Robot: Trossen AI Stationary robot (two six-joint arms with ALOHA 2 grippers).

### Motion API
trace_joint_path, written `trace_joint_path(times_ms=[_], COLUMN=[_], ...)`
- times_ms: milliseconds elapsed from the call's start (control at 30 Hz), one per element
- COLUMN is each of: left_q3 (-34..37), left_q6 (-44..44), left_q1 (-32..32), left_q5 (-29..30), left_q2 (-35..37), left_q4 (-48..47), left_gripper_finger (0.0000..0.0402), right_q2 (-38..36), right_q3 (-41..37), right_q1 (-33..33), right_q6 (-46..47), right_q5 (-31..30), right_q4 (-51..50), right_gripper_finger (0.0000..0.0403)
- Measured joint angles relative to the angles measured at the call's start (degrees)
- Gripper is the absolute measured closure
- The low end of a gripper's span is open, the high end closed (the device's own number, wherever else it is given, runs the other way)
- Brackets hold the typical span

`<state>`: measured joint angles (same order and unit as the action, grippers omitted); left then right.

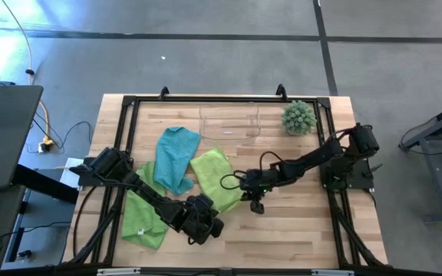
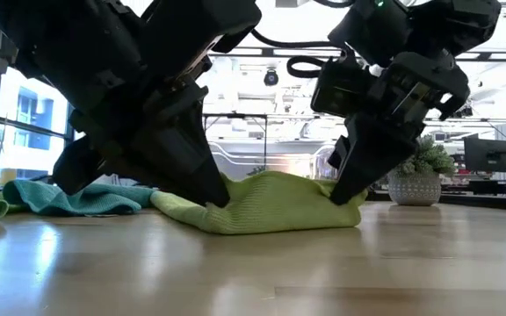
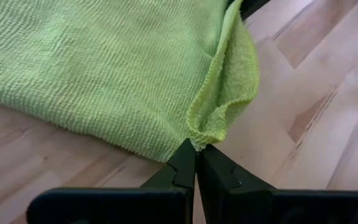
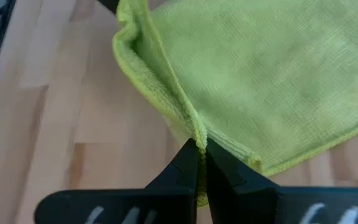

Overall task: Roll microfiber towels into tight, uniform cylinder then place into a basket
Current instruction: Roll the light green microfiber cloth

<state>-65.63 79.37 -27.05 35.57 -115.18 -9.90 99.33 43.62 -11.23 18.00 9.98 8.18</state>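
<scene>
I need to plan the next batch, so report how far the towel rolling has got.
Done: nothing; the clear plastic basket holds no towel. In hand: the left tool and right tool each pinch a corner of the middle lime green microfiber towel, which lies flat and unrolled. Left: roll it and bin it, then the teal blue towel and the other lime green towel, both lying loose.

A light wooden table [image 1: 298, 222] carries three microfiber towels [image 1: 212, 175], a clear basket [image 1: 229, 123] and a spiky plant ball [image 1: 298, 117].
</scene>
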Motion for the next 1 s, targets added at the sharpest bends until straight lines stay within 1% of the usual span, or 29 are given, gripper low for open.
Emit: trace_joint_path(times_ms=[200,600,700,900,1000], left_q3=[0.0,0.0,0.0,0.0,0.0], left_q6=[2.1,2.5,2.5,2.5,2.5], left_q1=[0.0,0.0,0.0,0.0,0.0], left_q5=[-0.2,-1.5,-1.6,-1.6,-1.6], left_q2=[0.0,0.0,0.0,-0.1,-0.1], left_q4=[-2.8,-3.8,-3.9,-4.3,-4.3], left_gripper_finger=[0.0401,0.0401,0.0401,0.0402,0.0402], right_q2=[0.0,0.4,0.7,0.7,-0.3], right_q3=[0.0,0.0,0.0,0.1,0.7], right_q1=[0.4,0.4,0.4,0.3,0.3], right_q6=[-0.9,-8.9,-9.1,-8.7,-7.2], right_q5=[-0.2,-0.9,-0.9,0.0,1.4], right_q4=[0.6,3.7,4.6,4.1,2.1], right_gripper_finger=[0.0402,0.0398,0.0376,0.0308,0.0292])
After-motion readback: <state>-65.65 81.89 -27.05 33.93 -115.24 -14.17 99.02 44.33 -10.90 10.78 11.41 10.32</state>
